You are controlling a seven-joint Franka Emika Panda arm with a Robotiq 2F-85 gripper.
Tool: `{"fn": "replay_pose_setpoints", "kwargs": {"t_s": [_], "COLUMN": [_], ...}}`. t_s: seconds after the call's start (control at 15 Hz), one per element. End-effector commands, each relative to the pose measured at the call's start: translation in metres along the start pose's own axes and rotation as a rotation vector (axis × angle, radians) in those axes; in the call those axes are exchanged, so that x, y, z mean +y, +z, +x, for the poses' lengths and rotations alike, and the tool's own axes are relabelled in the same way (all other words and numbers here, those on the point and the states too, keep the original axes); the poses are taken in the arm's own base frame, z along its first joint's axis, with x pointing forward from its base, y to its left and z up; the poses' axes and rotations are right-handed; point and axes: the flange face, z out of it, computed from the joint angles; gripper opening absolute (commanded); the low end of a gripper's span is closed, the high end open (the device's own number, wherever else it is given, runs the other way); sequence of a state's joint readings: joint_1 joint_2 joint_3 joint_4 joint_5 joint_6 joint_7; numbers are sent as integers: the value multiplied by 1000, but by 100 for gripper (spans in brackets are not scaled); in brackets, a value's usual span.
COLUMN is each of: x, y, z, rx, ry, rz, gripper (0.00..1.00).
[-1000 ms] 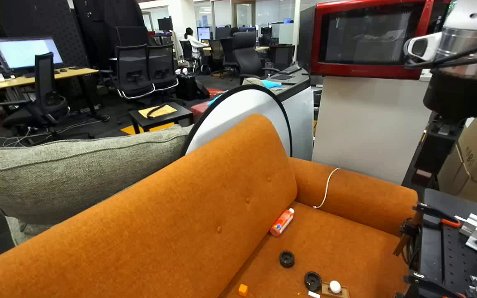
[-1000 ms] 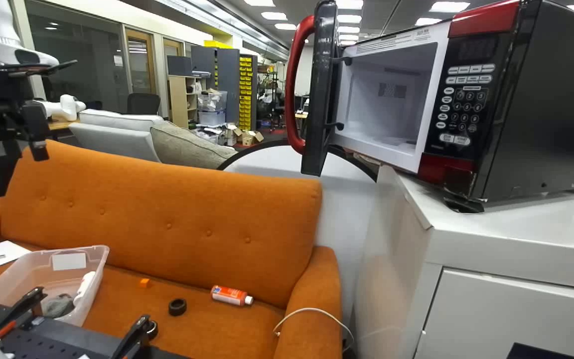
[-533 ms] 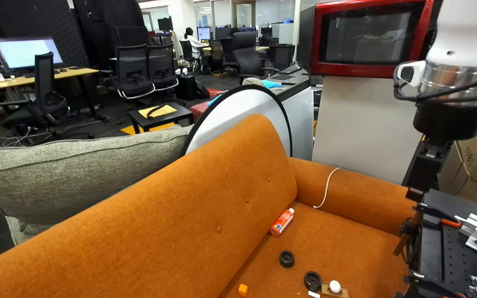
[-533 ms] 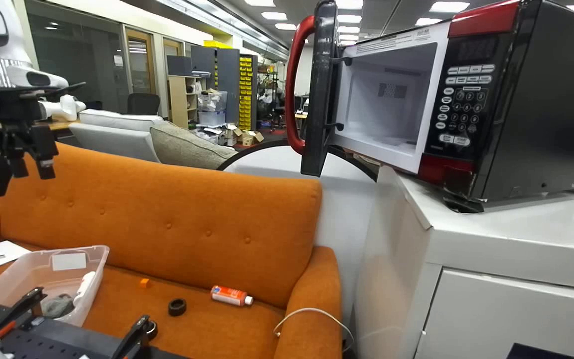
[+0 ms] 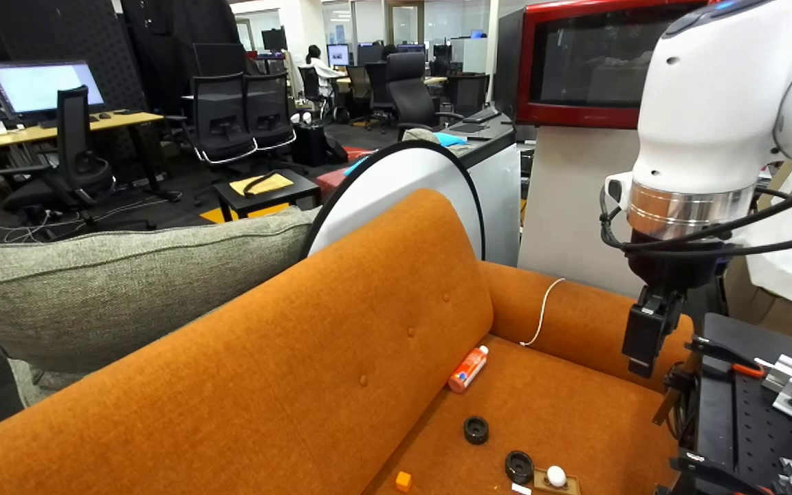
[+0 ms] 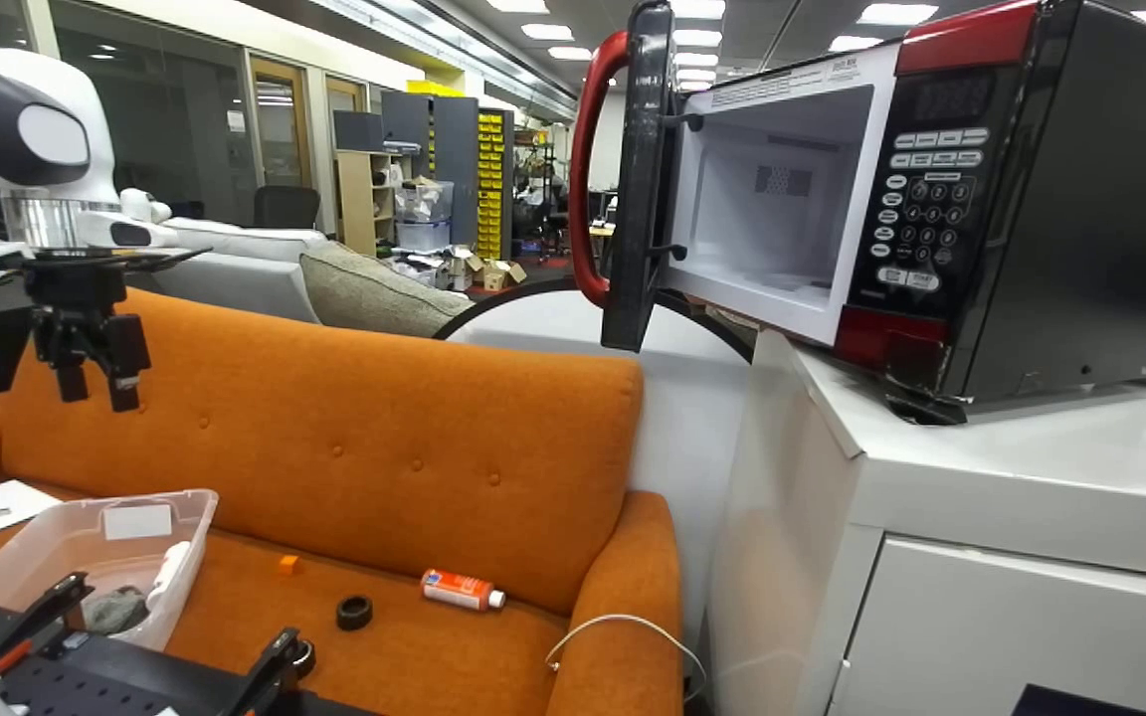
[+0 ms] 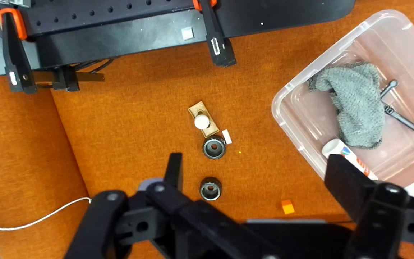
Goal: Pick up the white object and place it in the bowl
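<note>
Standing wide, the jaws hide part of the sofa (image 7: 149, 97), the small white piece (image 7: 226, 136) perhaps touching a black ring (image 7: 214, 152).

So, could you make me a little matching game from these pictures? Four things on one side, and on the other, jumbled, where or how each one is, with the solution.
1. Microwave
2. White cable
3. Orange bottle
4. Robot gripper

A. Lying on the sofa seat
B. Open, in mid-air
C. Standing on a white cabinet
D. Draped over the sofa armrest

Pairs: 1-C, 2-D, 3-A, 4-B
</note>
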State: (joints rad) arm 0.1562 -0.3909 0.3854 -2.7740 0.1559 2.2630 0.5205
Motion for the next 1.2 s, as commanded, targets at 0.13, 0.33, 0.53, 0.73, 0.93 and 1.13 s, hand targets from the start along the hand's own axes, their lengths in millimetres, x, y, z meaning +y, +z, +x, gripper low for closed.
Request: {"fn": "replay_pose_setpoints", "kwargs": {"t_s": [0.13,0.33,0.53,0.73,0.93,1.13], "x": [-1,-1,-1,4,8,16], "y": [-7,-8,-8,10,41,82], "z": [-2,-3,-3,12,29,47], "rx": [17,20,20,18,18,9], "ry": [-7,-7,-7,11,4,23], "rz": [3,3,3,20,61,78], "gripper": [100,100,100,100,100,100]}}
